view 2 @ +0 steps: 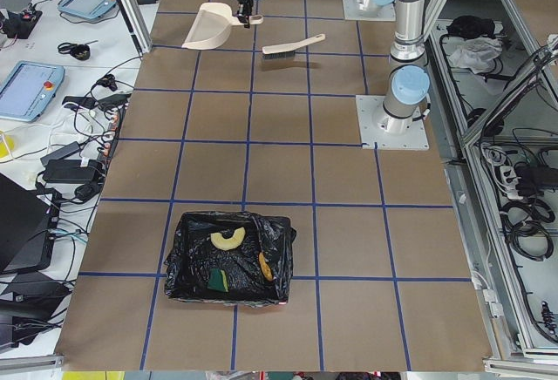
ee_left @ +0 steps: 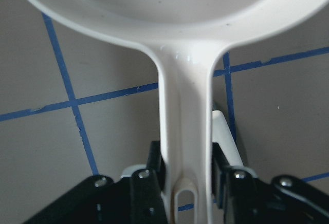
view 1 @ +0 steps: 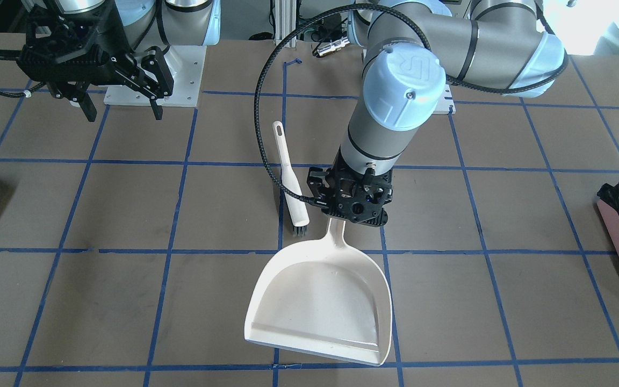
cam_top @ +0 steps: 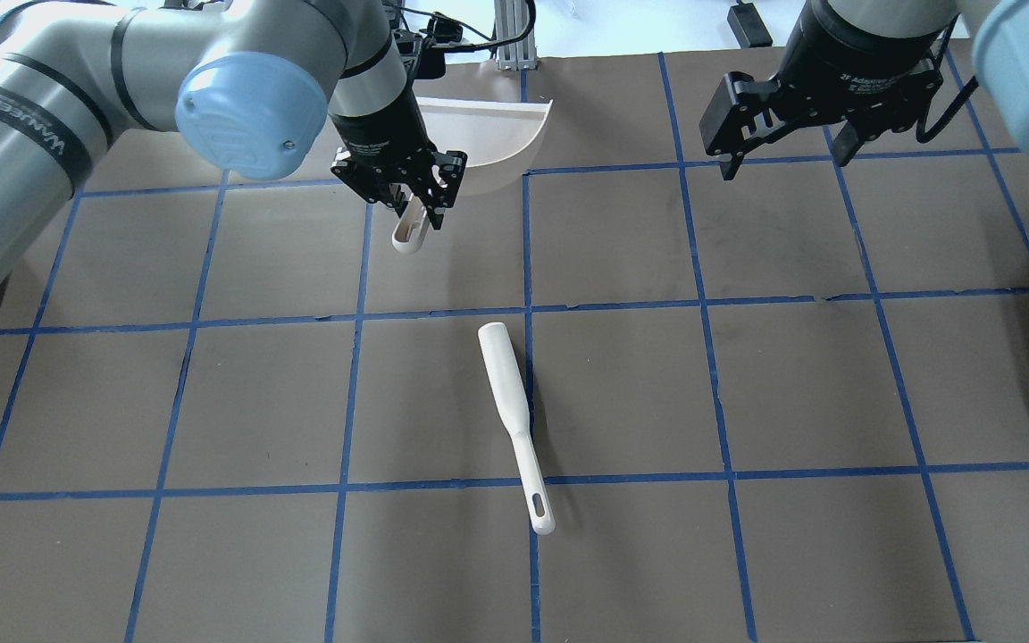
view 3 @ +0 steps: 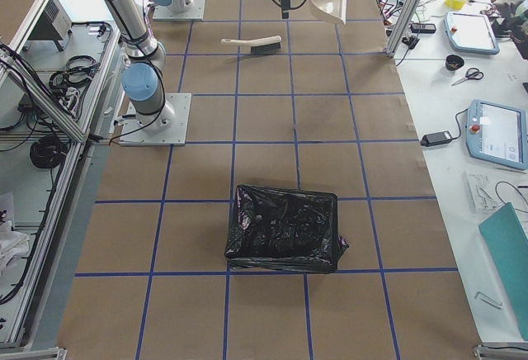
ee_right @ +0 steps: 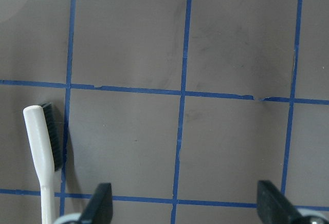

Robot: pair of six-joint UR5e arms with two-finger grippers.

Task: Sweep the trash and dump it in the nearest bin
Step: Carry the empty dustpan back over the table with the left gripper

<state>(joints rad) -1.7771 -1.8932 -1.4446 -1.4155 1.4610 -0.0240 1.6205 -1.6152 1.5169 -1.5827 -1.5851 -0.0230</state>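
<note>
- The left hand (ee_left: 186,170) is seen clamped on the handle of the white dustpan (view 1: 320,301), one finger pressed to each side of the handle.
- The right hand (view 1: 124,110) is held above the counter (cam_top: 791,384) with its fingers spread wide apart — nothing is gripped between them.
- The white brush (cam_top: 514,420) is laid flat on the counter between the two arms, its bristle end just beside the dustpan's handle.
- The trash is found inside the bin (view 2: 174,262) (the one lined with a crinkly black bag, at the robot's left end of the counter) — well apart from the dustpan.
- Within the bag, the pale curved piece (view 2: 227,239), the yellow-and-green sponge (view 2: 218,279) and the golden-brown lump (view 2: 264,265) are seen lying close together.
</note>
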